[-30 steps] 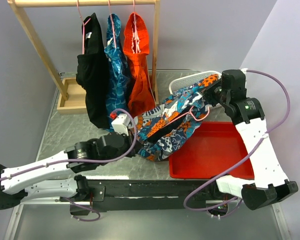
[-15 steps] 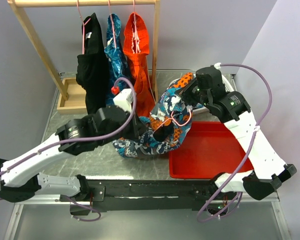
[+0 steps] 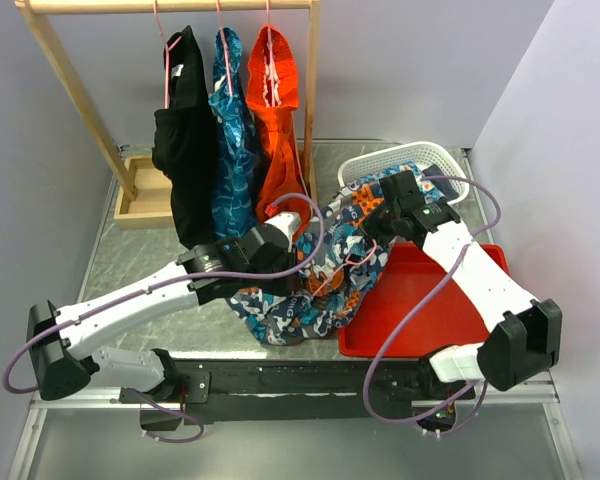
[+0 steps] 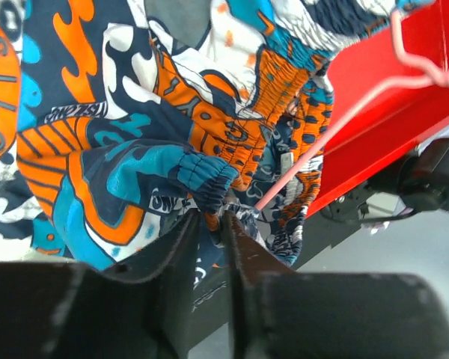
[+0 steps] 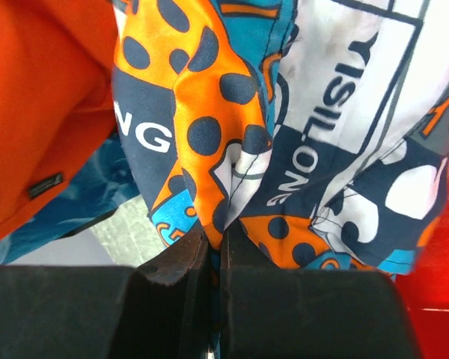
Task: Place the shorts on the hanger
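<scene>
The shorts [image 3: 315, 285], in a navy, white, orange and teal print, hang bunched between my two grippers above the table's front middle. My left gripper [image 3: 298, 248] is starting to open at a gathered elastic edge of the shorts [image 4: 202, 176]; in the left wrist view the left gripper [image 4: 212, 224] has cloth at its fingertips. My right gripper [image 3: 377, 222] is shut on a fold of the shorts [image 5: 337, 172]; in the right wrist view the right gripper [image 5: 215, 241] has cloth between closed fingers. The pink wire hanger [image 3: 357, 262] lies tangled in the shorts; one wire of the hanger [image 4: 325, 138] crosses the cloth.
A red tray [image 3: 440, 305] lies right of the shorts. A white basket [image 3: 430, 153] stands behind it. A wooden rack [image 3: 75, 80] holds black [image 3: 185, 150], teal [image 3: 232, 130] and orange [image 3: 275, 120] garments on pink hangers. A wooden box [image 3: 145, 200] sits at its foot.
The left gripper moved slightly right toward the middle. The right gripper moved left and down. The shorts came off the basket and now hang lower between both grippers.
</scene>
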Motion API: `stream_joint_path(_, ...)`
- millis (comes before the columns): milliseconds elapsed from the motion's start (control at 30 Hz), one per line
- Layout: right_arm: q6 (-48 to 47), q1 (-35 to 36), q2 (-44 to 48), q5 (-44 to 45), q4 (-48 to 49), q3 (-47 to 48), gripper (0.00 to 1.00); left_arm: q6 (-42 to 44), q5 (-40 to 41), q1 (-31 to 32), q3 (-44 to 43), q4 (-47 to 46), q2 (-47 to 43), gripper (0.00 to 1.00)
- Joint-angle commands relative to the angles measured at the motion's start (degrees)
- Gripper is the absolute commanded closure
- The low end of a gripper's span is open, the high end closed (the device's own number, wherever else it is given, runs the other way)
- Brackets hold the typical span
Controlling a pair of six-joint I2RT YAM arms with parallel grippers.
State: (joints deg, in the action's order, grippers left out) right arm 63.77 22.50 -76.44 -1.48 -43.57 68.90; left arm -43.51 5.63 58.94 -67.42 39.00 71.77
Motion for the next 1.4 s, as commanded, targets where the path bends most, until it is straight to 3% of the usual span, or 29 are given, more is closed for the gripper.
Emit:
stream_joint_path(0,0.1,-0.7,-1.1,-4.2,6.4,-1.4,1.00,2.8,-4.7,-0.3,1.7,-7.9,0.5,0.68)
stream_joint_path(100,-0.3,-1.0,-2.0,-3.8,5.9,-1.6,1.00,3.9,-5.1,-0.3,3.0,-9.1,-0.8,0.57)
stream_joint_path(167,-0.5,-1.5,-2.3,-4.1,6.0,-1.8,1.00,4.7,-5.2,-0.2,3.9,-8.5,-3.1,0.43)
stream_joint_path(267,-0.4,-1.7,-2.2,-4.5,6.2,-1.8,1.00,6.1,-3.4,0.0,4.2,-6.0,-6.3,0.37)
stream_joint_path(533,-0.1,-1.7,-2.7,-5.3,5.7,-0.9,1.00,5.0,19.2,9.9,6.8,0.0,-12.7,0.37)
stream_joint_path(867,-0.3,-1.6,-2.1,-5.1,4.6,-0.7,1.00,-0.7,35.8,24.0,7.7,6.9,-4.6,0.62)
stream_joint_path(1067,-0.4,-1.5,-1.6,-5.8,4.1,-0.7,1.00,0.9,43.1,25.5,8.3,4.2,0.0,0.57)
stream_joint_path(1367,-0.8,-1.4,0.2,-6.4,3.4,-0.8,1.00,8.8,42.6,25.4,12.7,-10.1,1.9,0.47)
